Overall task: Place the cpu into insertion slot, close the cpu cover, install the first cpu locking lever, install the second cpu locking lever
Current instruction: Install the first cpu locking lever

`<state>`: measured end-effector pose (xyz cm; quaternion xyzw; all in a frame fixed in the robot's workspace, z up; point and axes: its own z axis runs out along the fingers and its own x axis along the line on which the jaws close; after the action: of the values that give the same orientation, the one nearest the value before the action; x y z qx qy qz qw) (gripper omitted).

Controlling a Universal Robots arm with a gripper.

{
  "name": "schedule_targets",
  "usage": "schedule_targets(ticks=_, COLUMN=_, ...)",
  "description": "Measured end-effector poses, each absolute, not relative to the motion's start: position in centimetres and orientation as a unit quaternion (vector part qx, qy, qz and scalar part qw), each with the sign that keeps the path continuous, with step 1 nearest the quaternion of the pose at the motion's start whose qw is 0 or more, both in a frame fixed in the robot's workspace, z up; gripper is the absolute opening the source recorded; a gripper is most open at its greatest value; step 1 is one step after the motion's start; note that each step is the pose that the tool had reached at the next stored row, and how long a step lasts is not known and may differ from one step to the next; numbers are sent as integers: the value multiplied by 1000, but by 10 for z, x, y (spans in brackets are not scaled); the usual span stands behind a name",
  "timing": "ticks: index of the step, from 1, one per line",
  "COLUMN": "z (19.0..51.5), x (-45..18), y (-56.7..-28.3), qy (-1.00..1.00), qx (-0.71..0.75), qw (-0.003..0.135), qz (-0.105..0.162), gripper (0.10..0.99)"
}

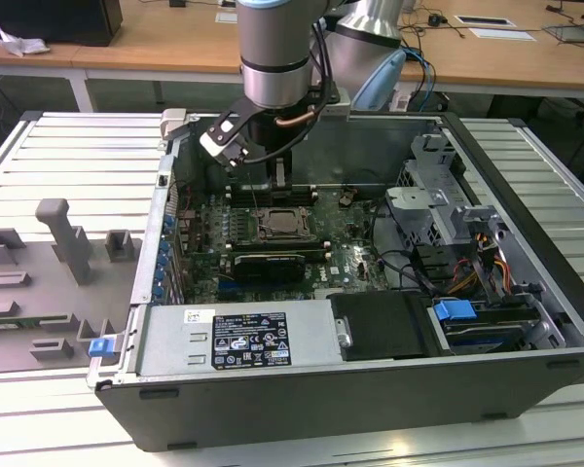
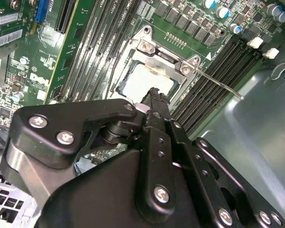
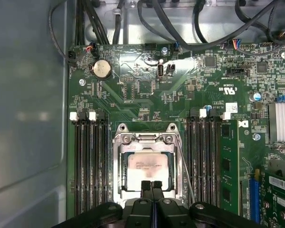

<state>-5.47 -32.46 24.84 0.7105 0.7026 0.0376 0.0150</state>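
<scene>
The cpu point(image 3: 147, 165) is a pale silver square lying in the insertion slot point(image 3: 118, 167) on the green board. The cpu cover point(image 3: 147, 139), a silver frame with a window, lies flat around the chip. My gripper point(image 3: 151, 184) is shut with nothing between its fingers, and its tips hang just above the chip's near edge. In the second wrist view the fingertips point(image 2: 154, 93) overlap the cpu point(image 2: 145, 78), and a thin lever rod point(image 2: 218, 81) sticks out sideways from the socket. In the exterior view the gripper point(image 1: 281, 185) hovers over the socket point(image 1: 283, 226) inside the case.
Black memory slots point(image 3: 88, 161) run along both sides of the socket, one holding a green module point(image 3: 226, 166). That module stands in front of the socket. Cable bundles point(image 3: 180, 23), drive cages point(image 1: 438, 195) and the case walls point(image 1: 526, 214) surround the board.
</scene>
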Motion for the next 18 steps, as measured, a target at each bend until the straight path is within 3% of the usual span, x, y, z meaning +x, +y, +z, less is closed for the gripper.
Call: schedule_targets(ticks=18, z=277, x=-55, y=-325, qy=703, qx=710, qw=15, qz=38, gripper=106)
